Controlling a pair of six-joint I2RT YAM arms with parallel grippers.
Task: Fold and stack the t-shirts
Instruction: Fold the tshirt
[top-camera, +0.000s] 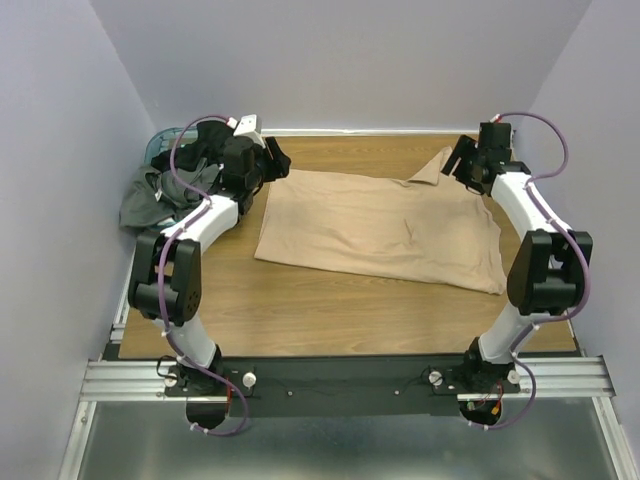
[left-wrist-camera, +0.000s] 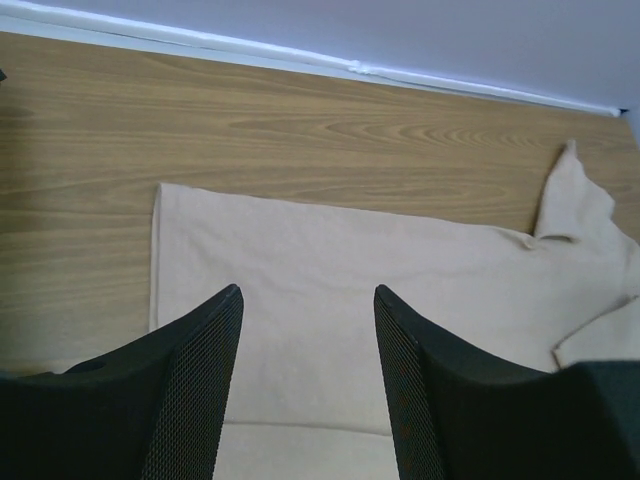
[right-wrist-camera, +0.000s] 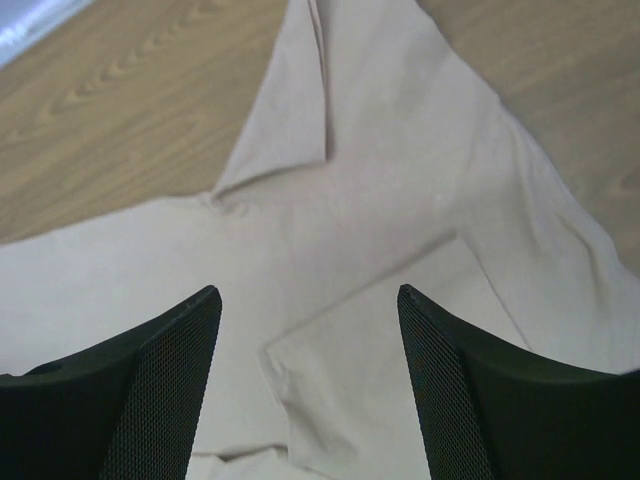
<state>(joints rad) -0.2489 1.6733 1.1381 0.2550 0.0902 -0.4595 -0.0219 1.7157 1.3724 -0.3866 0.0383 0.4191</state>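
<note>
Tee (left-wrist-camera: 330, 262) under open L end effector (left-wrist-camera: 308, 292).

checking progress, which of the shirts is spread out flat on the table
The tan-beige t-shirt, spread flat on the table. The dark grey and black shirts lie bunched in a heap at its left edge, by the teal basket.

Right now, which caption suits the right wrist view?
Right gripper, jaws open, above the plain tan-beige cloth t-shirt on the wooden table.

Pale, perhaps lilac walls (top-camera: 330, 60), wood-grain table (top-camera: 330, 310)
</note>
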